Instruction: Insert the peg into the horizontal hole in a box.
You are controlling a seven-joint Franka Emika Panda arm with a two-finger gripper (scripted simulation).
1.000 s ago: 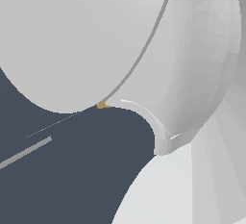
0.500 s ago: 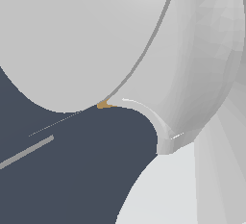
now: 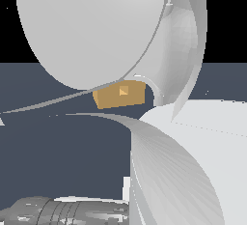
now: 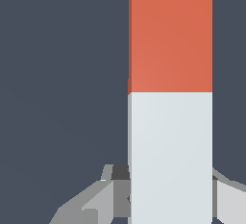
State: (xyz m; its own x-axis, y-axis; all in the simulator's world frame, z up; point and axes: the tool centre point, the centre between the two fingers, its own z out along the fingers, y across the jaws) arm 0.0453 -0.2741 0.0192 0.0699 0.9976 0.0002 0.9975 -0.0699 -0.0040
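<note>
Robot arm [image 3: 91,31]: most of the exterior view is filled by its pale grey rounded shells, seen from very close; the scene behind is largely hidden.
Tabletop [image 3: 48,161]: shown as a dark slate-blue surface in both views, with black above it in the exterior view.
Box [image 3: 119,95]: a tan block is glimpsed in the exterior view through a gap between the arm's shells; only part of it is shown.
Hole [image 3: 124,91]: a small, lighter orange square is seen on the box's visible face.
Peg [image 4: 170,98]: seen only in the wrist view, where its white part lies nearest the jaws and its orange-red part extends away from them.
Jaws [image 4: 163,194]: a grey finger is seen on each side of the peg's white part, clenched against it.
</note>
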